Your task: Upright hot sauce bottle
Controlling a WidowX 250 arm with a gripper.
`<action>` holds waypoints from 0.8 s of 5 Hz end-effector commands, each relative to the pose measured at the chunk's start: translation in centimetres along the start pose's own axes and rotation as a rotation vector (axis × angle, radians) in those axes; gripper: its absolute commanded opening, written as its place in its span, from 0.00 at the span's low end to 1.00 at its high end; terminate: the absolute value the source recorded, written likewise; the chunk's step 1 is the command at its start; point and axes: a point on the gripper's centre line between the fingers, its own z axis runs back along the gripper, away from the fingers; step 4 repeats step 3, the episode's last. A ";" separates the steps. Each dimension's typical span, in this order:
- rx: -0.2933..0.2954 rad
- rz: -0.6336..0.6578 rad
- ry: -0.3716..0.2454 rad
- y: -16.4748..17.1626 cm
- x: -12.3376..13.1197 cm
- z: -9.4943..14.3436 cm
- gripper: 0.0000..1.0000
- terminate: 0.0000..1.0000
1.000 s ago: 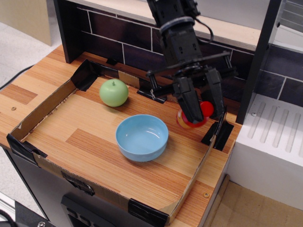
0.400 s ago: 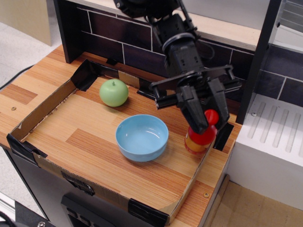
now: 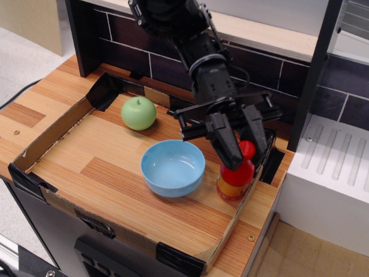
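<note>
The hot sauce bottle (image 3: 236,179) stands upright on the wooden tray floor, just right of the blue bowl (image 3: 173,167), close to the tray's right cardboard wall. It is red with a red cap and an orange-yellow label low down. My gripper (image 3: 243,151) reaches in nearly level from the back with its two black fingers on either side of the bottle's neck and cap. The fingers seem closed on the neck, though the contact itself is partly hidden.
A green apple (image 3: 138,113) lies at the back left of the cardboard-walled tray (image 3: 52,135). A dark tiled back wall (image 3: 144,52) stands behind. A black post (image 3: 311,75) and a white appliance (image 3: 334,167) stand at the right.
The bottle went from tilted and lifted at the back right to standing upright lower down beside the bowl. My gripper moved forward and slightly left with it.
</note>
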 end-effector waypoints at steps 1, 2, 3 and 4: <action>-0.009 -0.037 0.130 0.4 0.7 2.1 0.00 0.00; -0.014 -0.030 0.156 0.7 1.0 2.7 0.00 0.00; -0.017 0.001 0.145 0.7 1.6 3.0 1.00 1.00; -0.017 0.001 0.145 0.7 1.6 3.0 1.00 1.00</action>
